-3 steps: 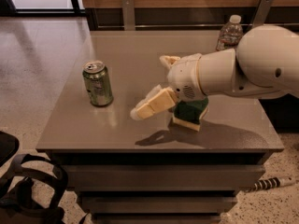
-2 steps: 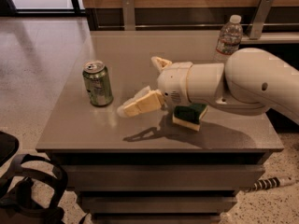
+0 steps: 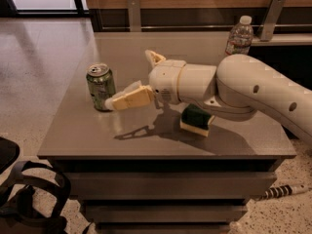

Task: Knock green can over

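The green can stands upright on the left part of the grey table, with its silver top and pull tab showing. My gripper reaches in from the right on a white arm. It is open: one cream finger points left and its tip is at the can's lower right side, touching it or nearly so. The other finger points up and back, away from the can.
A green-and-yellow sponge lies on the table under the arm. A clear water bottle stands at the back right. A black bag sits on the floor at lower left. A cable lies at lower right.
The arm has moved left across the table. The lower finger's tip, earlier clear of the can, is now at its side. The can still stands upright.
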Controlling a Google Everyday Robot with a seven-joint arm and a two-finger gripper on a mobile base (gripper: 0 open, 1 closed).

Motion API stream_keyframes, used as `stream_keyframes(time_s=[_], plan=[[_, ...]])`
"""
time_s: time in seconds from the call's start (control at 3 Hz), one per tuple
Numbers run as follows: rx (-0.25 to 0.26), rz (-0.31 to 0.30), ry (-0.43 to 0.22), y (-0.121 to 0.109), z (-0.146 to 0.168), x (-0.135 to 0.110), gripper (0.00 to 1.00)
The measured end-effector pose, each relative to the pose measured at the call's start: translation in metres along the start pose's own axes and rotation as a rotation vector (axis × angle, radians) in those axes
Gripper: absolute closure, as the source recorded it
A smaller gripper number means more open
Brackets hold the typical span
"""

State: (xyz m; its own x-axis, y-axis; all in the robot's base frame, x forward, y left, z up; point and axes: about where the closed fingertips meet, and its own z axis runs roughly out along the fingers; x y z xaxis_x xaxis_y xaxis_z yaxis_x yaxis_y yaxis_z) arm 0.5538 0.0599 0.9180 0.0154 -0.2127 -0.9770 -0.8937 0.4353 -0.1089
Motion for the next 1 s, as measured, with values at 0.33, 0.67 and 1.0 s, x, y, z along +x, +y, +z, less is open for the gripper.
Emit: stream_keyframes(time_s=[0.33, 0.67, 1.0], plan=[[-0.002, -0.004, 0.022, -0.004, 0.019, -0.004, 0.0], [-0.011, 0.017, 0.008, -0.004, 0.041, 0.001, 0.0], [-0.022, 0.023, -0.028, 0.002, 0.054, -0.001, 0.0]])
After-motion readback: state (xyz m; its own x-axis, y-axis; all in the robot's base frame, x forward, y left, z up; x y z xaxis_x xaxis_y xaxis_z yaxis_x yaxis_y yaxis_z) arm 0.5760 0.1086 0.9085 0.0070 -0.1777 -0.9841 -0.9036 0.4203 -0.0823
